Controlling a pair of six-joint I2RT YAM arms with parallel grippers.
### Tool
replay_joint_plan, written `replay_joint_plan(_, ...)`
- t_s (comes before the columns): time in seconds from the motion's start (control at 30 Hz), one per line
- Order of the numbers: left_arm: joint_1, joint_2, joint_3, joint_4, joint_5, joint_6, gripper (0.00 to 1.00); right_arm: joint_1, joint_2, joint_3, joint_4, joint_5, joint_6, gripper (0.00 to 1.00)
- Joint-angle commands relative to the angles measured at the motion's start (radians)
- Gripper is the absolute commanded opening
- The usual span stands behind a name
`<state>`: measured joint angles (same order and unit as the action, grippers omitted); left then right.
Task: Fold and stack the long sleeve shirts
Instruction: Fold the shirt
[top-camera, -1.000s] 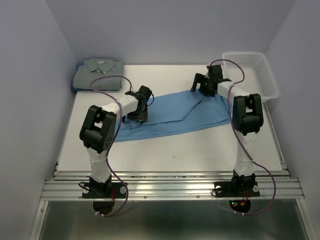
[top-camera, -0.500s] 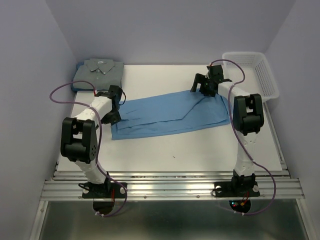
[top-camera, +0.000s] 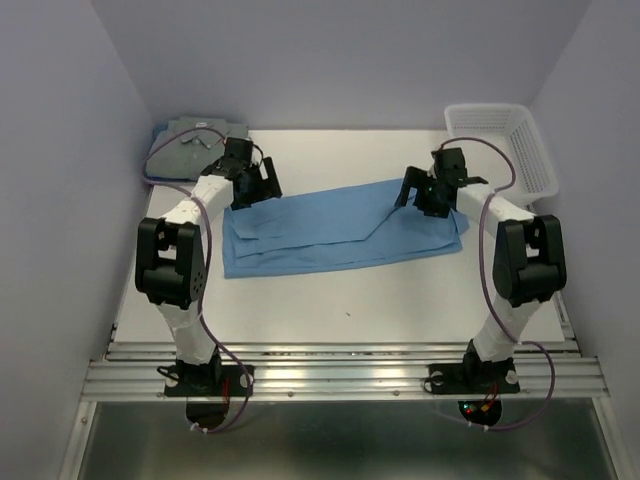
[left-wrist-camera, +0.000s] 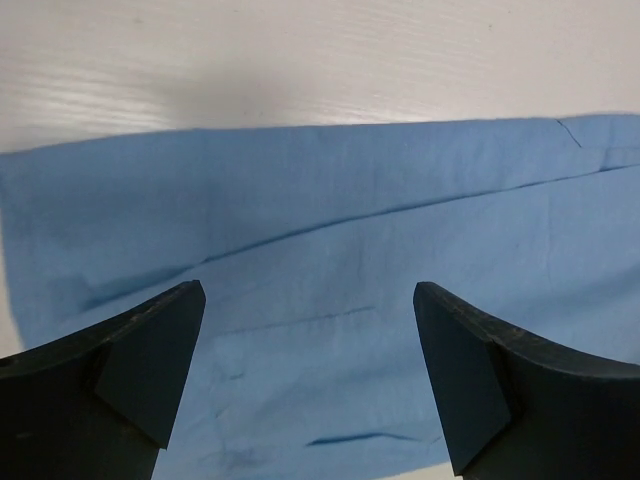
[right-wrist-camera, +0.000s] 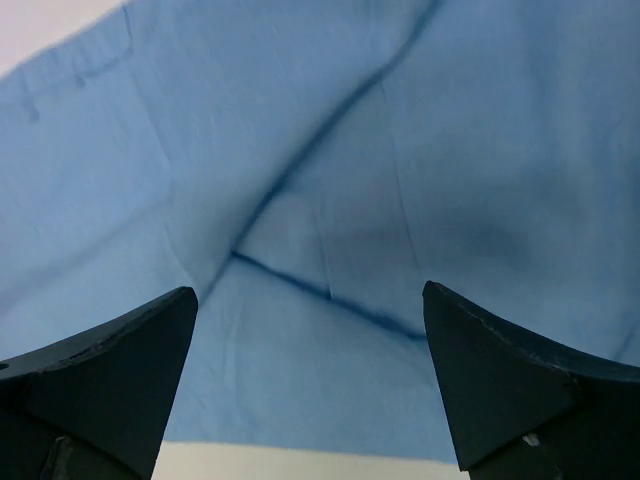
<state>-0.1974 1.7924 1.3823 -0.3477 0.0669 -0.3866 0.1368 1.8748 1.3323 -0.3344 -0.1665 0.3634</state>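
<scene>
— Lilac walls close round the white table on three sides. What have you got for containers?

— Just one, a white mesh basket at the far right corner. From the top camera I can make out its mesh floor and walls, and neither shirt is in it.

— Where are the shirts, then?

— My light blue shirt lies spread in a long band across the middle of the table, flat with a few creases. The grey-green shirt sits folded in the far left corner, well apart from the basket, and my left arm and its cable cover part of it.

— And the arms?

— Both reach forward and bend inward. The left gripper hangs over the blue shirt's far left end, and the right gripper over its far right end.

— Holding anything?

— No. On each wrist camera the jaws stand wide apart, with only blue cloth showing under the left pair and creased blue cloth under the right. I can't tell whether the fingertips touch the fabric.
</scene>
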Motion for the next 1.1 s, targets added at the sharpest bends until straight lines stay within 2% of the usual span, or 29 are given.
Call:
replay_joint_plan(0.0,-0.016,0.137,0.050,0.018,0.099,0.038,0.99,0.012,-0.110,-0.189,-0.023,0.085,0.080,1.00)
replay_joint_plan(0.1,-0.016,0.141,0.017,0.026,0.079,0.028,0.99,0.012,-0.150,-0.298,0.011,0.068,0.109,1.00)
replay_joint_plan(0.17,-0.016,0.127,-0.030,0.007,0.036,0.008,0.99,0.012,-0.135,-0.312,0.043,0.033,0.111,1.00)
replay_joint_plan(0.23,-0.016,0.079,-0.092,0.006,0.008,-0.011,0.99,0.012,-0.082,-0.300,0.052,0.015,0.108,1.00)
replay_joint_plan(0.33,-0.016,-0.013,-0.248,0.036,0.005,-0.067,0.99,0.012,-0.011,-0.234,0.084,-0.002,0.089,1.00)
replay_joint_plan(0.37,-0.016,-0.037,-0.326,0.053,0.022,-0.087,0.99,0.012,0.057,-0.199,0.086,-0.004,0.065,1.00)
replay_joint_plan(0.43,-0.028,-0.120,-0.406,0.070,0.072,-0.162,0.99,0.012,0.139,-0.050,0.078,-0.021,0.028,1.00)
replay_joint_plan(0.53,-0.118,-0.233,-0.544,0.072,0.097,-0.282,0.99,0.012,0.335,0.210,0.066,-0.073,-0.023,1.00)
replay_joint_plan(0.57,-0.190,-0.260,-0.602,0.064,0.112,-0.322,0.99,0.012,0.437,0.279,0.052,-0.100,-0.035,1.00)
replay_joint_plan(0.6,-0.229,-0.305,-0.630,0.065,0.131,-0.363,0.99,0.012,0.490,0.423,0.034,-0.111,-0.047,1.00)
replay_joint_plan(0.67,-0.305,-0.343,-0.701,0.098,0.196,-0.489,0.99,0.012,0.587,0.558,0.006,-0.149,-0.081,1.00)
replay_joint_plan(0.7,-0.385,-0.376,-0.721,0.119,0.215,-0.529,0.99,0.021,0.669,0.678,-0.020,-0.186,-0.090,1.00)
replay_joint_plan(0.77,-0.457,-0.402,-0.746,0.165,0.238,-0.631,0.99,0.032,0.740,0.778,-0.043,-0.237,-0.115,1.00)
replay_joint_plan(0.8,-0.520,-0.422,-0.753,0.185,0.238,-0.661,0.99,0.032,0.797,0.824,-0.072,-0.261,-0.121,1.00)
replay_joint_plan(0.87,-0.566,-0.430,-0.744,0.252,0.244,-0.696,0.99,0.067,0.836,0.910,-0.072,-0.283,-0.127,1.00)
replay_joint_plan(0.93,-0.626,-0.427,-0.721,0.271,0.237,-0.709,0.99,0.082,0.875,0.946,-0.040,-0.301,-0.109,1.00)
replay_joint_plan(1.07,-0.669,-0.413,-0.672,0.257,0.183,-0.692,0.99,0.107,0.900,1.016,-0.023,-0.317,-0.075,1.00)
